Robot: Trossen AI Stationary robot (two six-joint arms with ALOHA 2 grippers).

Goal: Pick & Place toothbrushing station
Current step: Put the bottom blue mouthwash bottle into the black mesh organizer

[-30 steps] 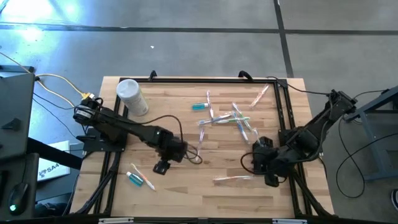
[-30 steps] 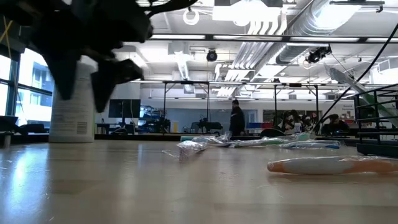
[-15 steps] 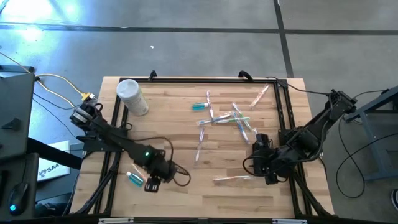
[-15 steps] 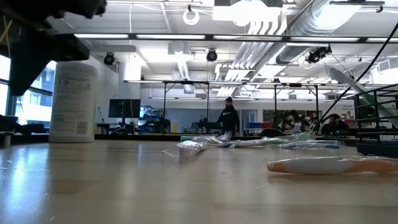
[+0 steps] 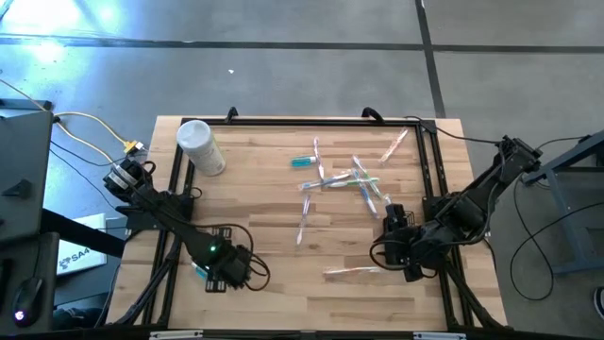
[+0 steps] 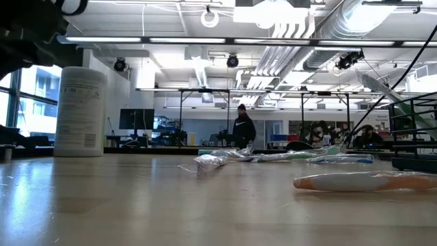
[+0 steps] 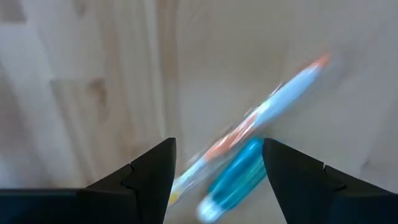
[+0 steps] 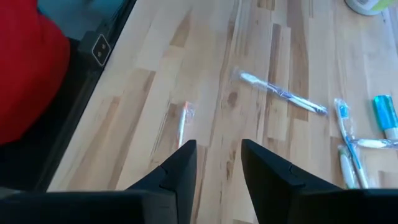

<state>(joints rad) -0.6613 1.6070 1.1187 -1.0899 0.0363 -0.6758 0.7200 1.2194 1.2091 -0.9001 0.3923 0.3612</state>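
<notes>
Near the table's front left corner, a teal toothpaste tube (image 7: 239, 180) and an orange-and-white toothbrush (image 7: 273, 106) lie side by side on the wood. My left gripper (image 7: 219, 146) hangs open above them, pointing down and touching neither; the high view shows my left gripper (image 5: 225, 269) covering most of them. Several more toothbrushes (image 5: 354, 179) and a second teal tube (image 5: 304, 161) lie scattered at the far middle of the table. My right gripper (image 5: 398, 247) hangs open over the right side with nothing between its fingers (image 8: 217, 144). A wrapped toothbrush (image 5: 354, 272) lies just on its near side.
A white canister (image 5: 200, 146) stands at the far left of the table. A black frame rail (image 5: 434, 179) runs along the table's edges. Bare wood (image 5: 283, 274) lies between the two grippers. A person (image 6: 242, 130) walks in the room beyond the table.
My left gripper has swung from the middle of the table toward the near left corner, rolling about its axis as it went. It now stands over the teal tube and the toothbrush there, its fingers still open. Nothing on the table has moved.
</notes>
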